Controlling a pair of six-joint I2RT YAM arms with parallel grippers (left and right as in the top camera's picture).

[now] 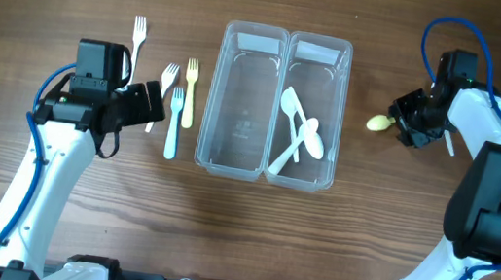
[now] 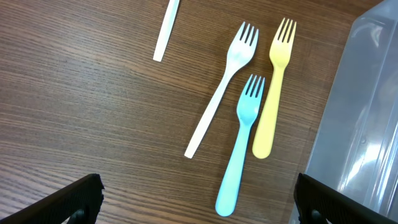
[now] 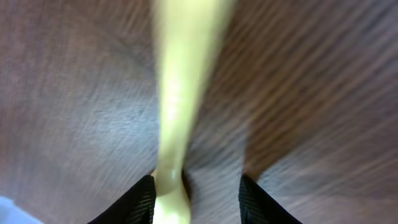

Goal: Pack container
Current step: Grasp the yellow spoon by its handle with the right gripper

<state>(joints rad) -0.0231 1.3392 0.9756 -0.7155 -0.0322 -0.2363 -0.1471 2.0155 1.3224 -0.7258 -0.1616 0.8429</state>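
Utensil count: four plastic forks, one pale yellow plastic spoon (image 1: 379, 124) and a partly hidden white utensil lie outside the clear two-compartment plastic container (image 1: 283, 35).

The forks are all on the left-arm side of the container:
- yellow fork (image 2: 273, 93), nearest the container
- blue fork (image 2: 242, 143), just beside the yellow one
- white fork (image 2: 222, 87), next to those two
- second white fork (image 1: 139, 34), farthest out

Left gripper (image 2: 199, 196): hangs over the fork handles with its jaws wide apart, holding nothing.

Right gripper (image 1: 414, 119): low at the table, well out from the container's other side. Its jaws are partly apart astride the yellow spoon's handle. One finger (image 3: 134, 202) touches the handle and a gap shows at the other. The view is blurred.

Container contents: the compartment nearer the forks is bare. The other holds overlapping white plastic spoons (image 1: 300, 135), at least two.
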